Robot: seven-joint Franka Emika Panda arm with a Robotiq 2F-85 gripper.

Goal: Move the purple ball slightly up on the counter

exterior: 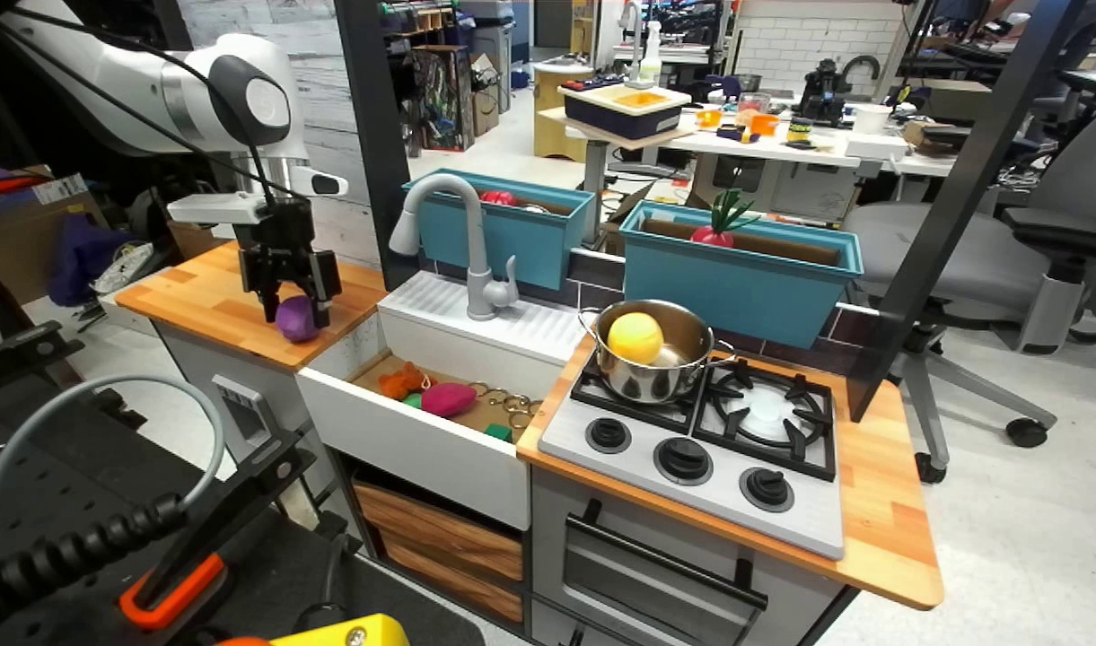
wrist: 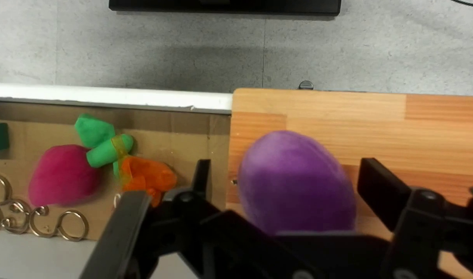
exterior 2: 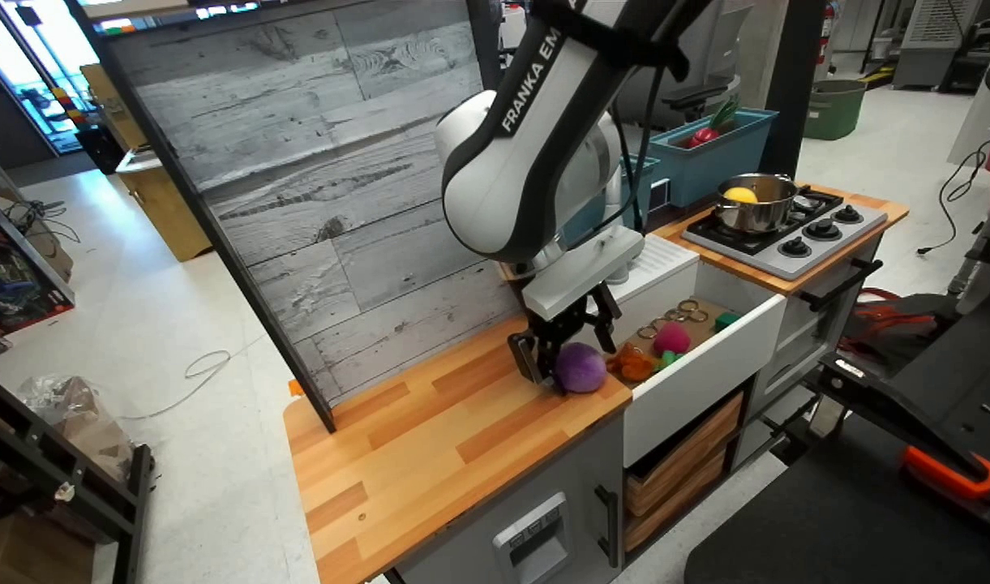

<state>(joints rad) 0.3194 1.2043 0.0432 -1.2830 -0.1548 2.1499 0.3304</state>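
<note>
The purple ball (exterior: pixel 296 321) rests on the light wooden counter (exterior: pixel 211 301), near the counter's edge beside the sink. It also shows in an exterior view (exterior 2: pixel 582 369) with the counter (exterior 2: pixel 413 470). In the wrist view the ball (wrist: pixel 294 182) sits over the counter (wrist: pixel 434 131). My gripper (exterior: pixel 297 314) points down over the ball, also seen in an exterior view (exterior 2: pixel 570 357). In the wrist view my gripper (wrist: pixel 284 166) is open, one finger on each side of the ball, with gaps on both sides. The gripper body hides the ball's lower part there.
The white sink (exterior: pixel 413 453) next to the counter holds a pink toy (wrist: pixel 64 176), an orange toy (wrist: pixel 149 176), green pieces and metal rings. A grey faucet (exterior: pixel 476 242) rises behind it. A grey wood-panel wall (exterior 2: pixel 340 203) borders the counter. A pot (exterior: pixel 651 381) stands on the stove.
</note>
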